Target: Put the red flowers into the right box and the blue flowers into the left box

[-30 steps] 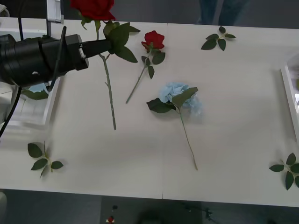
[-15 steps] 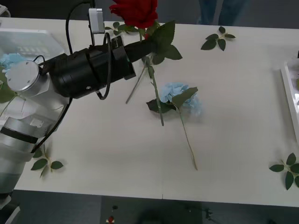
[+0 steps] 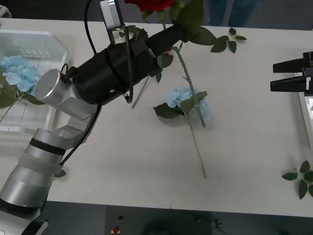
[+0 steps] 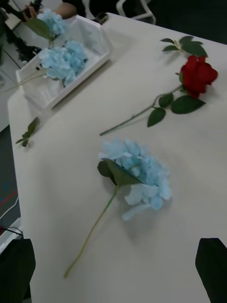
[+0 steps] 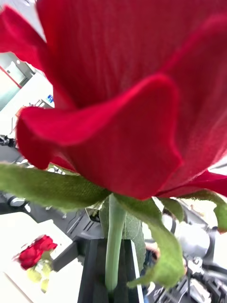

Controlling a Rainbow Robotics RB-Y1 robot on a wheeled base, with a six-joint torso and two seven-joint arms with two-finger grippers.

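Left gripper (image 3: 177, 30) held a red rose (image 3: 152, 4) by the stem, high over the far table middle; right gripper (image 3: 286, 75) sat open near the right box (image 3: 302, 100), so best carry across high, clearing the blue flower (image 3: 188, 103).

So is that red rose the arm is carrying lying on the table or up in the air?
Up in the air. The left gripper is shut on the rose's stem, whose lower end hangs above the blue flower on the table.

centre: blue flower (image 3: 188, 102) obstructs | right gripper (image 3: 286, 74) side: bare table (image 3: 244, 122)
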